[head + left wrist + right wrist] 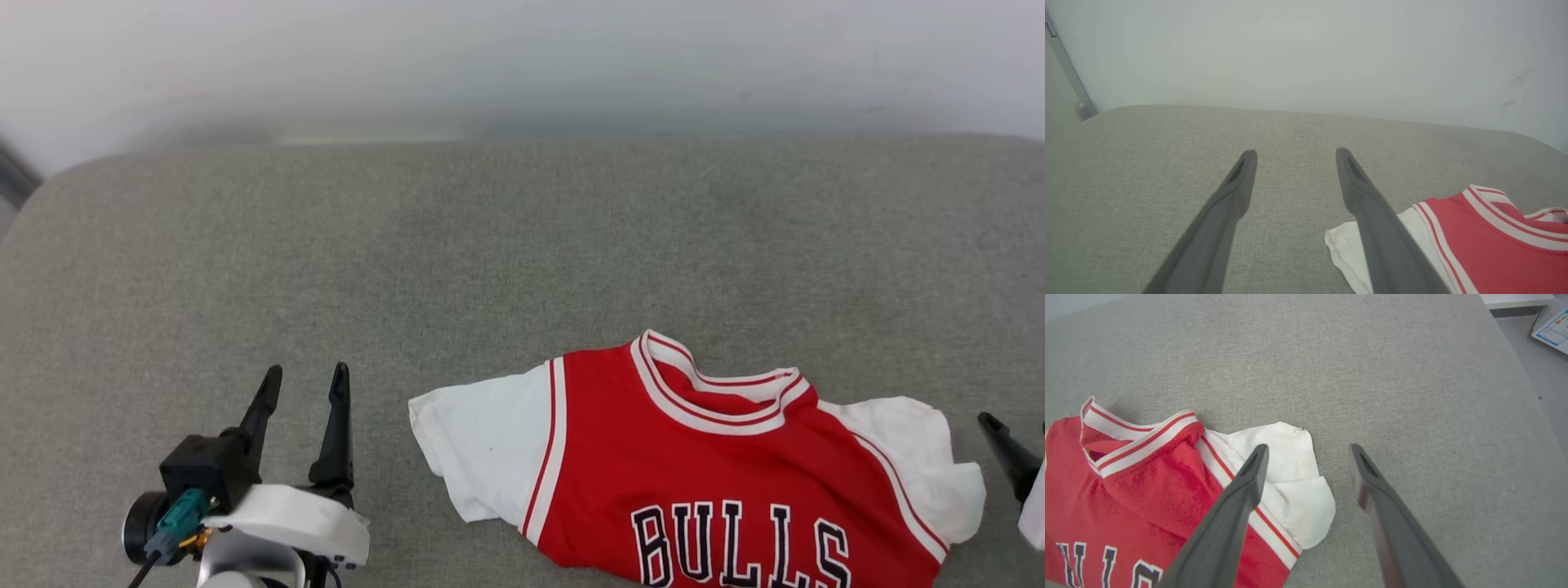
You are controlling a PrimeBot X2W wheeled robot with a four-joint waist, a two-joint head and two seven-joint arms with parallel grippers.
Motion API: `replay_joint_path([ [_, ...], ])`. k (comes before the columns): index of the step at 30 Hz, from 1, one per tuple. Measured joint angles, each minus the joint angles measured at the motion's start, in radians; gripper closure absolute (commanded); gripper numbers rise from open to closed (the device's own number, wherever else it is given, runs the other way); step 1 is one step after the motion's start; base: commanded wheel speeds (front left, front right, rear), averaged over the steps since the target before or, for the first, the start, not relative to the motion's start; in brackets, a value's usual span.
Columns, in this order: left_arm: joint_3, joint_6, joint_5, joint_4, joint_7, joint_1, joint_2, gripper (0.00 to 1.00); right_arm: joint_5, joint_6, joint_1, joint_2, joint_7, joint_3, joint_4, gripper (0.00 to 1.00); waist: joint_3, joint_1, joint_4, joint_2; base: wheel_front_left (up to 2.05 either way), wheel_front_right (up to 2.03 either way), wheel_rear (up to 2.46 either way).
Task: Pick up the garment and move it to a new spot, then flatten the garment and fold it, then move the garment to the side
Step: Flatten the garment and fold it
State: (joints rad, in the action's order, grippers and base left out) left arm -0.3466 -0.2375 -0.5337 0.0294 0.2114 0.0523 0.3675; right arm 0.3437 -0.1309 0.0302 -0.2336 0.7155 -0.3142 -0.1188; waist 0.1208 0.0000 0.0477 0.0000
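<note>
Your garment, a red BULLS jersey with white sleeves, lies front up on the grey padded surface. Your left gripper hovers beside one sleeve, jaws spread and empty. Your right gripper is by the other sleeve, jaws spread too.

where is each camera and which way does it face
Head view: on the head, looking forward and down at the red jersey shirt with white sleeves on a grey fabric cushion; left gripper lower left, right gripper at right edge.
Left wrist view: on that wrist, along its open fingers, across the cushion to a pale wall.
Right wrist view: on that wrist, down past its open fingers at the cushion.
Shared: every view shows the shirt.
</note>
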Motion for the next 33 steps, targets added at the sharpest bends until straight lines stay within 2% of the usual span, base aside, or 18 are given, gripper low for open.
replay_joint_path([
  [4,-0.004,0.009,0.003,0.002,0.005,0.038,-0.002,0.0,0.026,0.0,0.063,-0.05,0.14,0.002,0.079,0.0,0.048,0.0001,0.01,0.0,0.0,0.0,0.0],
  [7,-0.007,0.018,0.009,0.002,0.012,0.066,-0.006,0.0,0.033,0.0,0.112,-0.07,0.198,0.023,0.134,0.0,0.086,0.0,0.021,0.0,0.0,0.0,0.0],
  [17,-0.019,0.035,0.012,-0.019,0.022,0.123,-0.025,0.0,0.051,0.0,0.214,-0.081,0.218,0.087,0.325,0.0,0.182,0.0,0.067,0.0,0.0,0.0,0.0],
  [18,-0.019,0.036,0.012,-0.022,0.022,0.123,-0.026,0.0,0.056,0.0,0.219,-0.085,0.219,0.089,0.338,0.21,0.186,0.0,0.071,0.0,0.0,0.0,0.0],
  [19,-0.019,0.037,0.012,-0.026,0.022,0.123,-0.026,0.0,0.06,0.0,0.223,-0.087,0.219,0.091,0.348,0.71,0.189,0.0,0.074,0.0,0.0,0.0,0.0],
  [20,-0.018,0.037,0.012,-0.028,0.023,0.123,-0.025,0.0,0.065,0.0,0.229,-0.089,0.219,0.093,0.357,1.0,0.189,0.0,0.075,0.0,0.0,0.0,0.0],
  [26,-0.026,0.069,-0.029,-0.043,-0.047,0.122,0.002,0.0,0.081,0.0,0.235,-0.09,0.179,0.12,0.387,1.0,0.158,0.0001,0.063,0.0,0.0,0.0,0.0],
  [29,-0.032,0.091,-0.056,-0.024,-0.142,0.123,0.044,0.0,0.082,0.0,0.231,-0.09,0.145,0.133,0.381,1.0,0.131,0.0001,0.051,0.0,0.0,0.0,0.0],
  [33,-0.061,0.143,-0.106,0.015,-0.325,0.154,0.115,0.0,0.086,0.0,0.226,-0.081,0.12,0.143,0.33,1.0,0.095,0.0,0.027,0.0,0.0,0.0,0.0],
])
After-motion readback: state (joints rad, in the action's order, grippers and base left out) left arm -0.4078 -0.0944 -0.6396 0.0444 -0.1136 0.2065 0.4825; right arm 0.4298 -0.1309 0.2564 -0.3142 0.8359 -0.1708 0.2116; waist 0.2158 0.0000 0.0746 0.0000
